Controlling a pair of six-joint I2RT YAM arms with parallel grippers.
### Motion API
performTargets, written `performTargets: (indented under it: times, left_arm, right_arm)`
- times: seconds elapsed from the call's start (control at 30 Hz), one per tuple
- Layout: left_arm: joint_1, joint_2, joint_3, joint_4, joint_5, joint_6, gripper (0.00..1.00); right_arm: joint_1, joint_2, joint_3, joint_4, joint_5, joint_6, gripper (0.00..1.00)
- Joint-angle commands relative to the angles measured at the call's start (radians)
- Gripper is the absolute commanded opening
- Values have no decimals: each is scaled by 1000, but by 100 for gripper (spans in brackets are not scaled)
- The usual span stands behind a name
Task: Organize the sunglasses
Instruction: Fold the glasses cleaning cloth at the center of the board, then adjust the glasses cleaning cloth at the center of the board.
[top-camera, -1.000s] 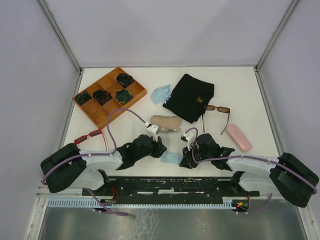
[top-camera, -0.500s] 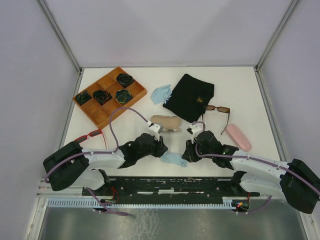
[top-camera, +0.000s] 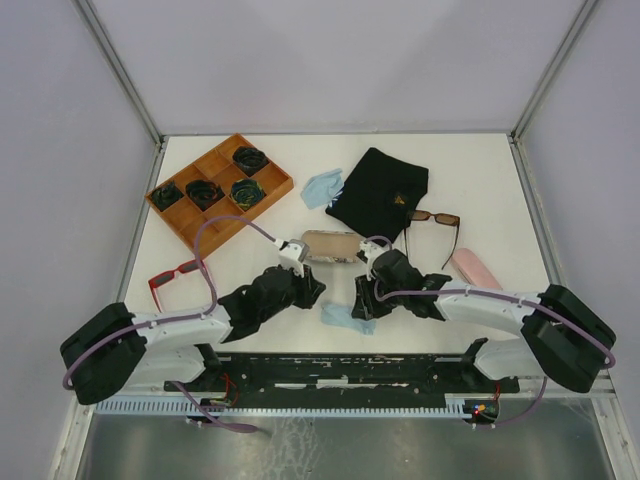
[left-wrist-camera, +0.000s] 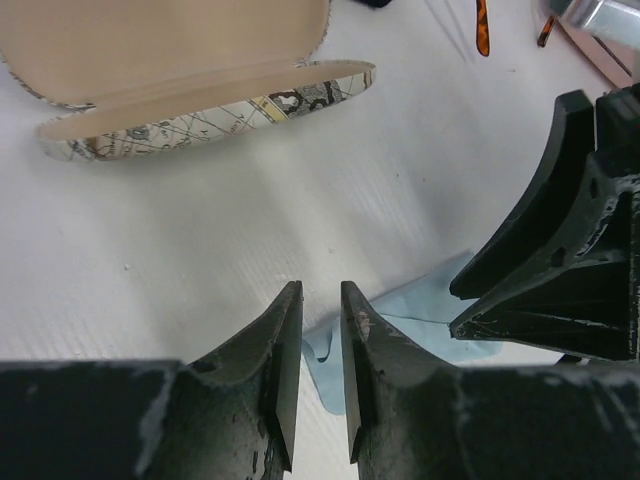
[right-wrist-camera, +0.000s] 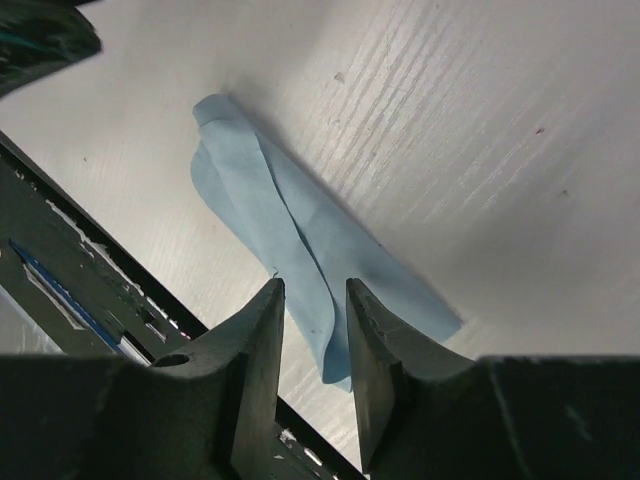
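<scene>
Sunglasses brown-lensed, thin dark arms, red pair chunky-framed

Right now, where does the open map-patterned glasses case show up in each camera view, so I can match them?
Top external: the open glasses case lies near the picture's centre, its beige lining facing up.
Left wrist: upper left, with the map pattern visible on its shell.
Right wrist: not in it.
Shared landmark: the folded blue cloth appears in all three.
</scene>
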Motion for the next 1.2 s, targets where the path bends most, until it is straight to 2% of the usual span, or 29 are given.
performTargets:
  times: [0.0, 0.23, 0.6, 1.17]
  left_arm:
    - [8, -82, -36, -20, -87, -30, 29]
    - [8, -138, -54, -51, -112, -39, 30]
    - [8, -139, -56, -52, -110, -39, 30]
    - [9, -136, -68, -42, -113, -42, 30]
  right_arm:
    - [2, 43, 54, 68, -55, -31, 40]
    - [2, 122, 96, 90, -59, -61, 43]
    - [2, 202, 128, 122, -87, -73, 46]
    - [2, 227, 119, 168, -196, -76, 46]
